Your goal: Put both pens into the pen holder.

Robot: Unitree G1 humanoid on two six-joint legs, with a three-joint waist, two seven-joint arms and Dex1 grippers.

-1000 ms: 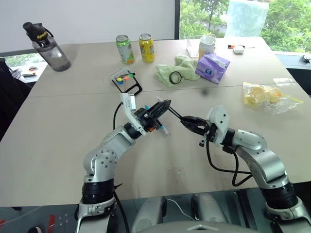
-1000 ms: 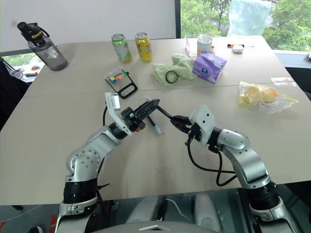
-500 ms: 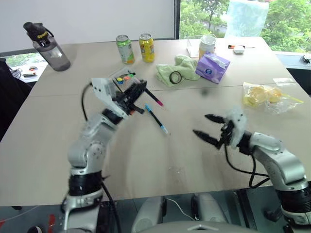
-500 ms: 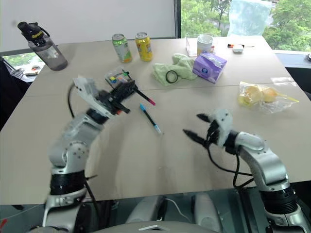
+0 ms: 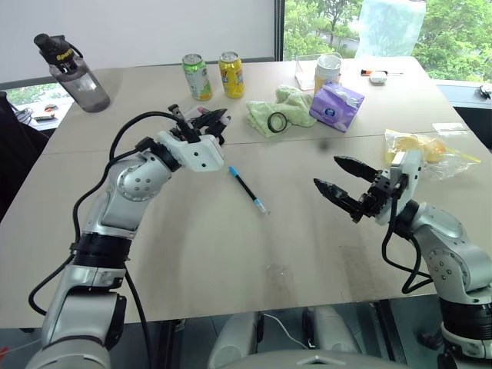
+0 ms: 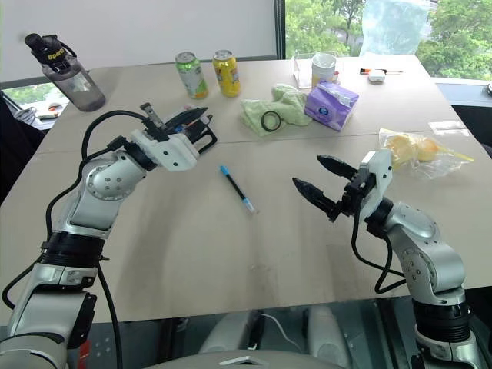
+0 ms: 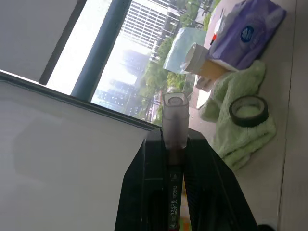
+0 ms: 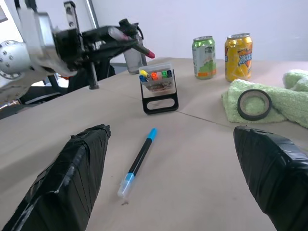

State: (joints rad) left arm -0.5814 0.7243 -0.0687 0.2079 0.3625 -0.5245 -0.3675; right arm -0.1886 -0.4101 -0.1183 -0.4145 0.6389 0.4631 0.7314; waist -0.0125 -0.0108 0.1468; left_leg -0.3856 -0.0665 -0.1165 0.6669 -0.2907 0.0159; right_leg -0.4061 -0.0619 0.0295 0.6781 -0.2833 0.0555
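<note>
Your left gripper [image 5: 217, 117] has lifted away from the middle of the table, rolled over, and now hangs above the pen holder [image 8: 158, 88], near the far left part of the table [image 5: 231, 254]. Its fingers are closed tight on the pink-ended pen [image 8: 131, 43], which a second ago both grippers held together; the handover is finished, I think. The holder stands just under and behind that gripper, so the next step is probably to tip the pen down into it.

In the middle, the blue-ended pen [image 5: 247, 189] lies flat on the table, well apart from both grippers and not moved.

On the right, your right gripper [image 5: 344, 175] has let go and pulled back to its own side. Its fingers stand wide apart and hold nothing. This hand is free to take the blue-ended pen.
</note>
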